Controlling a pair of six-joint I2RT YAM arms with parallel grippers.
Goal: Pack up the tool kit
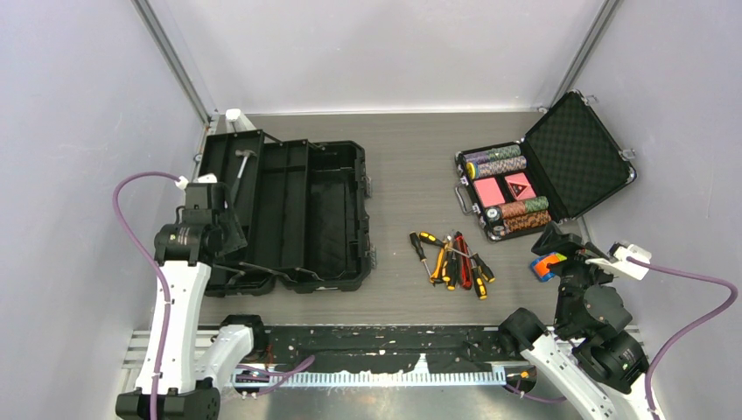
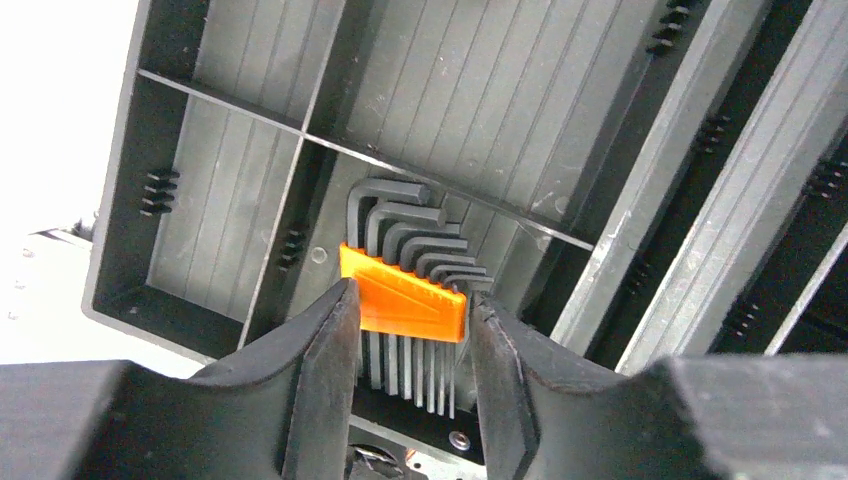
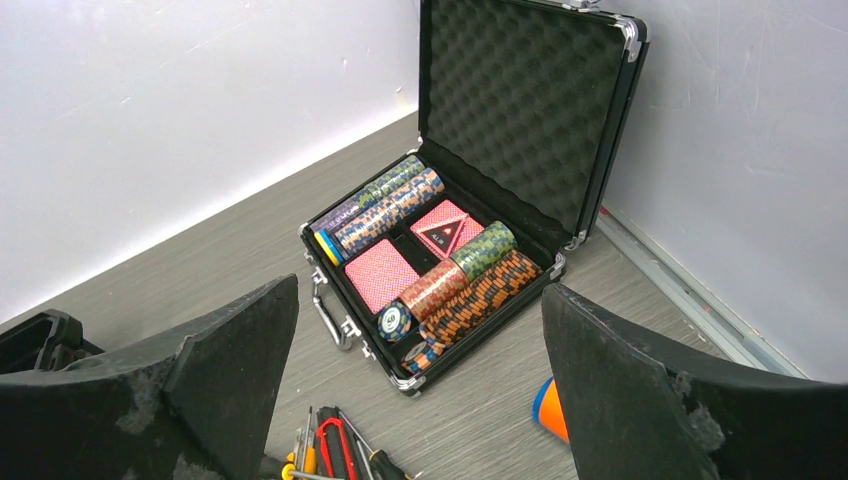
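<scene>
The black toolbox (image 1: 337, 219) lies open at the left, and a hammer (image 1: 242, 166) rests in its far left section. My left gripper (image 1: 213, 229) hangs over the ribbed grey compartments (image 2: 240, 190) at the toolbox's left edge. In the left wrist view this left gripper (image 2: 410, 300) has a finger against each end of the orange holder of a hex key set (image 2: 405, 300), keys pointing down between the fingers. Screwdrivers and red pliers (image 1: 451, 258) lie in a heap mid-table, with their near ends (image 3: 330, 455) showing in the right wrist view. My right gripper (image 3: 420, 400) stands wide open and empty to the right of that heap.
A smaller foam-lined case (image 1: 525, 188) with poker chips and cards (image 3: 430, 270) stands open at the back right. An orange and blue object (image 1: 547, 265) lies on the table under the right gripper. Grey walls close in on three sides.
</scene>
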